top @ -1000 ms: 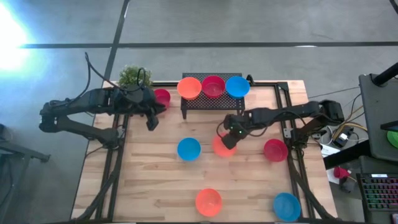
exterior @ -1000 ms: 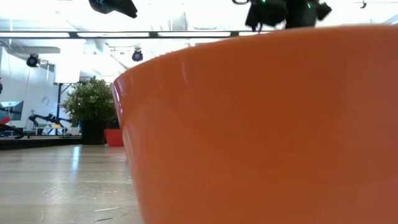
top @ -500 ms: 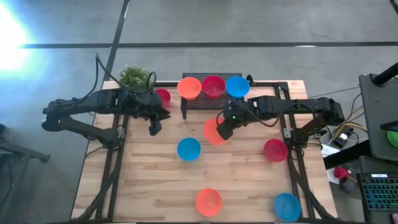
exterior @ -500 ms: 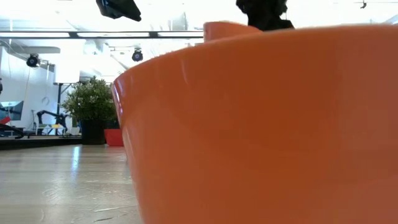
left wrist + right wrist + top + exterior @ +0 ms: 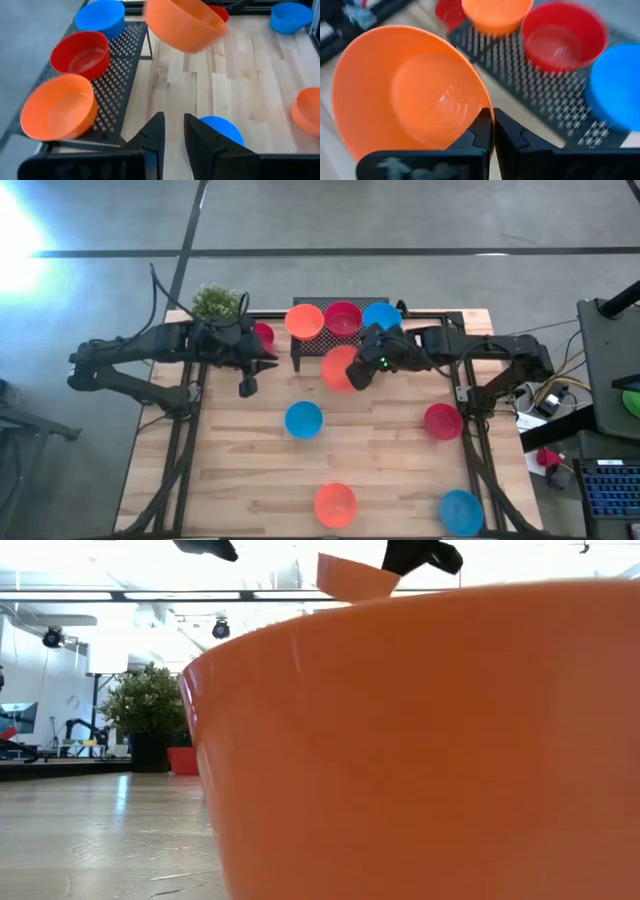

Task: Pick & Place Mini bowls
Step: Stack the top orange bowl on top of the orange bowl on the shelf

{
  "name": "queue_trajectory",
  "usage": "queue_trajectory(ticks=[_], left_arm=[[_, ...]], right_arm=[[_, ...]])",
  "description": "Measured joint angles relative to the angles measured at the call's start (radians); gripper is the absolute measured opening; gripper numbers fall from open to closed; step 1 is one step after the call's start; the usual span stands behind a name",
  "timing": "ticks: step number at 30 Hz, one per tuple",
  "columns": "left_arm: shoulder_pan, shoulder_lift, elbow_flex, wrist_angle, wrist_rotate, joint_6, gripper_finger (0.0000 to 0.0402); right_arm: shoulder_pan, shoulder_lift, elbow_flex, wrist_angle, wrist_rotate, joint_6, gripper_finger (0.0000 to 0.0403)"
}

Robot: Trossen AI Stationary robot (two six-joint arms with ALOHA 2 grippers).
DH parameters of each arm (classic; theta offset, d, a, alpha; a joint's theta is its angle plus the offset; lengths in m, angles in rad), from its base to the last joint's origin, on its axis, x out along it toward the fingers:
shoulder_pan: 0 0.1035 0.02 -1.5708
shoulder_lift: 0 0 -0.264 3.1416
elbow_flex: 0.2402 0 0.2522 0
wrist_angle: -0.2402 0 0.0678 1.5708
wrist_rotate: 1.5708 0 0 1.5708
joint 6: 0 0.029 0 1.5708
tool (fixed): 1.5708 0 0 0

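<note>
My right gripper (image 5: 362, 372) is shut on an orange mini bowl (image 5: 338, 367), raised in the air just in front of the black wire-mesh rack (image 5: 340, 343); the same bowl (image 5: 182, 25) shows tilted in the left wrist view. On the rack's top stand an orange bowl (image 5: 304, 320), a red bowl (image 5: 343, 317) and a blue bowl (image 5: 381, 315). My left gripper (image 5: 173, 134) hovers left of the rack, above the table, narrowly open with nothing between its fingers. A blue bowl (image 5: 303, 419) rests on the table in the middle. My right gripper pinches the orange bowl's rim (image 5: 489, 116), one finger (image 5: 479, 131) inside the bowl and the other outside its wall. The fingers slant downward from the table's right side. The bowl is lifted clear of the table and tilted, hanging to the left of the fingers.
A red bowl (image 5: 262, 335) sits left of the rack beside a small potted plant (image 5: 217, 303). On the table also stand a red bowl (image 5: 442, 421) at right, an orange bowl (image 5: 335, 504) near the front edge, filling the low view, and a blue bowl (image 5: 460, 511) at front right.
My right gripper has risen and gone toward the table's far edge, up to the rack's front. The orange bowl it holds has been lifted clear of the table and has tipped. My left gripper has rolled a little in place.
</note>
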Motion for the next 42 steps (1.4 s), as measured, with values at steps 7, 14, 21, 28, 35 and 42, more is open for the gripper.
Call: queue_trajectory(ticks=[7, 14, 21, 28, 35, 42], left_arm=[[0.000, 0.013, 0.000, 0.064, -0.021, -0.029, 0.0065], [0.000, 0.030, 0.001, 0.133, -0.035, -0.028, 0.0065], [0.000, 0.041, 0.014, 0.161, -0.036, -0.016, 0.0065], [0.000, 0.041, 0.014, 0.161, -0.021, -0.003, 0.0039], [0.000, 0.042, 0.014, 0.164, -0.026, -0.067, 0.0017], [0.000, 0.048, 0.011, 0.168, -0.026, -0.072, 0.0074]], right_arm=[[-0.009, 0.000, 0.075, 0.002, 0.109, -0.028, 0.0008], [-0.009, -0.001, 0.091, 0.010, 0.144, -0.057, 0.0008], [-0.009, 0.000, 0.079, 0.007, 0.149, -0.068, 0.0008], [-0.009, 0.000, 0.079, 0.006, 0.150, -0.097, 0.0008], [-0.009, 0.000, 0.078, 0.007, 0.150, -0.101, 0.0008], [-0.009, 0.002, 0.078, 0.008, 0.169, -0.100, 0.0008]])
